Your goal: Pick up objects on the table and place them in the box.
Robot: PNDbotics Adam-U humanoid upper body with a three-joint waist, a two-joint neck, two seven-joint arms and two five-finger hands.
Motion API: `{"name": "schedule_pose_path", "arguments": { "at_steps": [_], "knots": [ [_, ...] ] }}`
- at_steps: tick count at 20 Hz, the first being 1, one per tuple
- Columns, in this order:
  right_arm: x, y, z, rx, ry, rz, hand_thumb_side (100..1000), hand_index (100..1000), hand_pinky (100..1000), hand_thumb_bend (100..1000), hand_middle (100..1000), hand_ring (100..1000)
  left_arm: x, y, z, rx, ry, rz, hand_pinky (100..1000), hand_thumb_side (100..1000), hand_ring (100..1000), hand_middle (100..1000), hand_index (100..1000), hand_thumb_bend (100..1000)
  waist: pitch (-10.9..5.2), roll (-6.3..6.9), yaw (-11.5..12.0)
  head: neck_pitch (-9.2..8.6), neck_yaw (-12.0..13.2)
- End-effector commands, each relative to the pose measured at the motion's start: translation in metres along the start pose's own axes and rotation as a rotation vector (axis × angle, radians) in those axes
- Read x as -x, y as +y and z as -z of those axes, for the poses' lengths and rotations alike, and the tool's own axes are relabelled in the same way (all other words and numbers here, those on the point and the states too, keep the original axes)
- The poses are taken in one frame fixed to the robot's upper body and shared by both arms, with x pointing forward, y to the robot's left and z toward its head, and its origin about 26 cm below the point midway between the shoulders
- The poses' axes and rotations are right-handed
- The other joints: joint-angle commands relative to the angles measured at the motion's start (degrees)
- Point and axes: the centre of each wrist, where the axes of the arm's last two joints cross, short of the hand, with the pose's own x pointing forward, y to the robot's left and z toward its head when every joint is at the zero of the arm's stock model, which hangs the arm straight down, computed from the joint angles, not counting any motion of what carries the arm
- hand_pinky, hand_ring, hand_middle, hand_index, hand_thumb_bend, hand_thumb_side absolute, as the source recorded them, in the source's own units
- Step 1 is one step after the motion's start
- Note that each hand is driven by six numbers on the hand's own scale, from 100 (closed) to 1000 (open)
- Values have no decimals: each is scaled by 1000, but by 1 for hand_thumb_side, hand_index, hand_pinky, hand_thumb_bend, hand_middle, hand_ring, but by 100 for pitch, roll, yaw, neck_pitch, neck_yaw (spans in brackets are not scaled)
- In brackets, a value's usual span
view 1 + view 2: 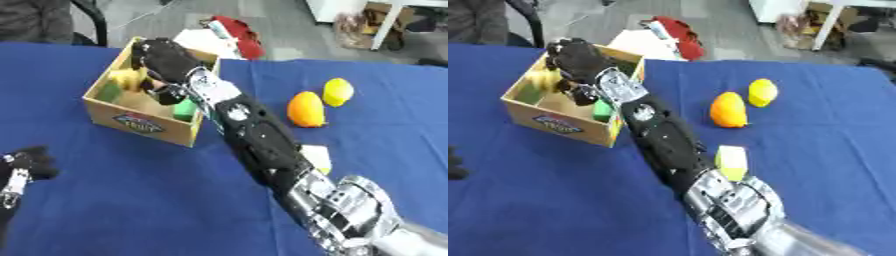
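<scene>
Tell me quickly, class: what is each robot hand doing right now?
Left hand: idle at the lower left, fingers unclear.
Right hand: over the box, grip cannot be told.

Lab or office: blue-clothed table, grey floor.

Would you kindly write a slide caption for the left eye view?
Right hand reaches into the box; orange fruit and yellow fruit wait on the blue table.
</scene>
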Motion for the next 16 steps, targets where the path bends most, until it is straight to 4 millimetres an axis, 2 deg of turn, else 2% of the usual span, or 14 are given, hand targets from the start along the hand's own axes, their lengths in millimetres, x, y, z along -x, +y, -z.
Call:
{"name": "schedule_pose_path", "arguments": {
  "at_steps": [1, 2, 4, 7, 11, 16],
  "knots": [
    [4, -12, 3, 32, 4, -60, 155, 943, 792, 100, 791, 826, -7, 5, 3, 9, -27, 19, 666, 753, 581, 591, 757, 100, -26, -33, -19, -65, -15],
    [6, -12, 3, 31, 10, -73, 178, 950, 793, 100, 795, 827, -7, 5, 3, 8, -26, 19, 666, 755, 581, 591, 757, 100, -29, -29, -32, -62, -14],
    [10, -13, 2, 24, 20, -83, 171, 982, 803, 100, 814, 843, -6, 5, 2, 5, -23, 18, 666, 756, 581, 591, 757, 100, -41, -18, -65, -49, -12],
    [23, -22, -2, 18, 15, -70, 147, 983, 812, 100, 825, 848, -3, 6, -2, -3, -9, 17, 667, 758, 581, 591, 757, 100, -90, -5, -172, 5, 10],
    [58, -38, -19, 28, -8, 26, 131, 973, 825, 100, 830, 846, 1, 9, -7, -22, 12, 24, 666, 760, 581, 591, 757, 100, -151, -1, -412, 64, 112],
    [111, -60, -57, -24, -9, 127, 147, 970, 834, 100, 849, 858, 5, 12, -13, -38, 33, 35, 667, 763, 581, 591, 757, 100, -193, -8, -759, 135, 247]
  ]
}}
